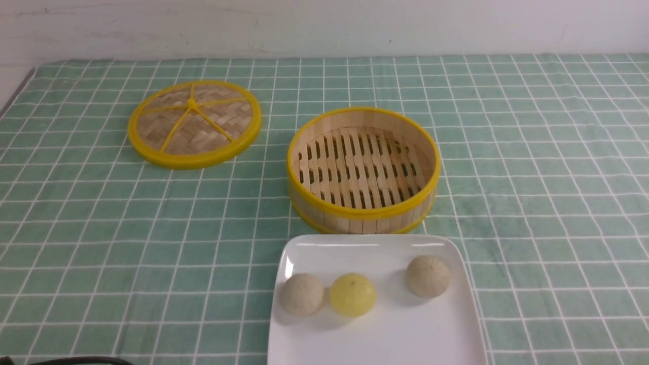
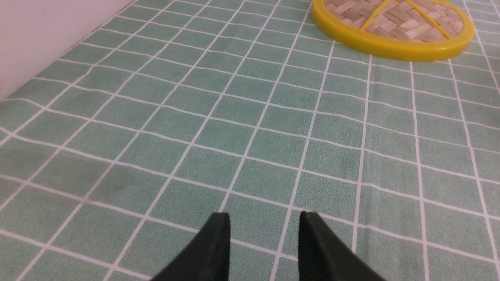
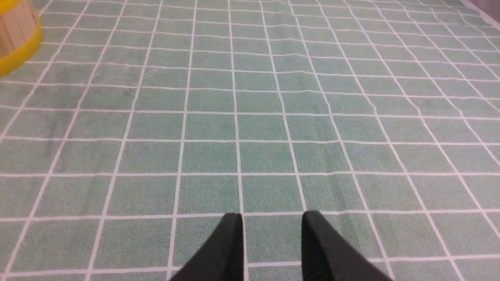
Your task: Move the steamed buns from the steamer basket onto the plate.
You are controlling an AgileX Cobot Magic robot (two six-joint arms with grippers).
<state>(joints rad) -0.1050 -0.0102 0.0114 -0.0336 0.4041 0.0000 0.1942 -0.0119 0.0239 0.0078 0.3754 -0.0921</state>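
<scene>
Steamed buns are no longer the grippers' concern: left gripper (image 2: 263, 234) and right gripper (image 3: 271, 234) hang empty, jaws apart, over bare tablecloth (image 1: 532, 203). All three buns (image 1: 353, 294) sit on the plate (image 1: 375, 339); the steamer basket (image 1: 363, 215) is empty, so the task looks finished.

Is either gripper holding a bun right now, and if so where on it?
Nothing is held. The left gripper and right gripper are both open over bare cloth; all three buns sit on the plate.
</scene>
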